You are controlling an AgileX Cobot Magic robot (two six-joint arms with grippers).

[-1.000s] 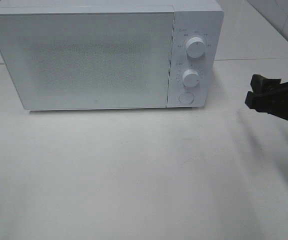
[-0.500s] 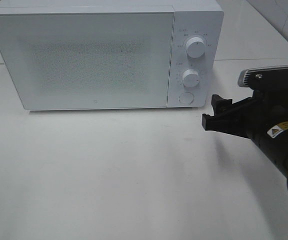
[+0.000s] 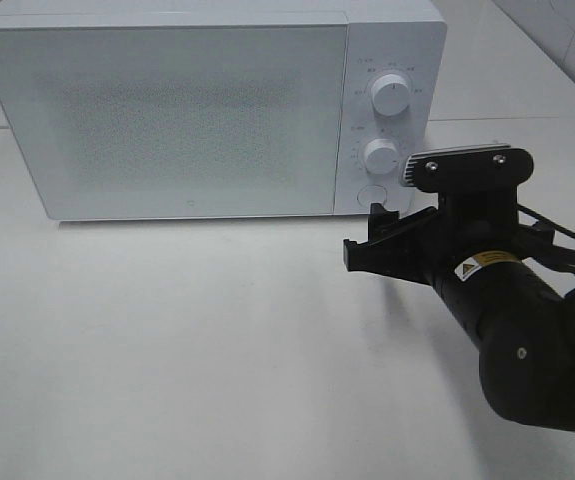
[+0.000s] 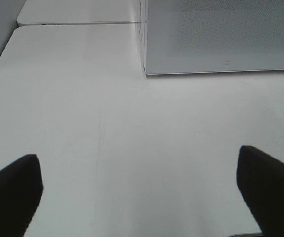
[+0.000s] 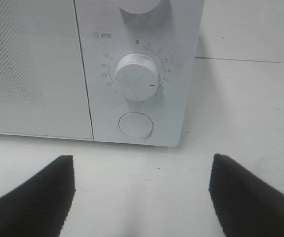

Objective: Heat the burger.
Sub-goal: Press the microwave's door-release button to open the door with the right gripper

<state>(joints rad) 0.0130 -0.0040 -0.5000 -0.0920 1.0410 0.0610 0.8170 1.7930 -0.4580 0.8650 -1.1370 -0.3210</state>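
Note:
The burger is out of view in every frame. A white microwave point(image 3: 167, 110) stands at the back of the table with its door shut. My right gripper point(image 3: 369, 243) hovers open just in front of the control panel, near the round button point(image 3: 372, 197). In the right wrist view its dark fingers point(image 5: 33, 197) frame the button point(image 5: 136, 125) and the timer knob point(image 5: 137, 77), with nothing between them. The right gripper point(image 5: 142, 197) is a short way from the panel. My left gripper point(image 4: 137, 197) is open over bare table near the microwave's left corner point(image 4: 144, 69) and holds nothing.
The upper knob point(image 3: 390, 97) and lower knob point(image 3: 379, 157) sit on the microwave's right side. The white table point(image 3: 187, 340) stretches in front of the microwave. A seam between tabletops point(image 4: 77, 22) runs behind it.
My right arm has swung in from the right edge, moving left to the microwave's control panel. The microwave stays shut and the left gripper's state is unchanged.

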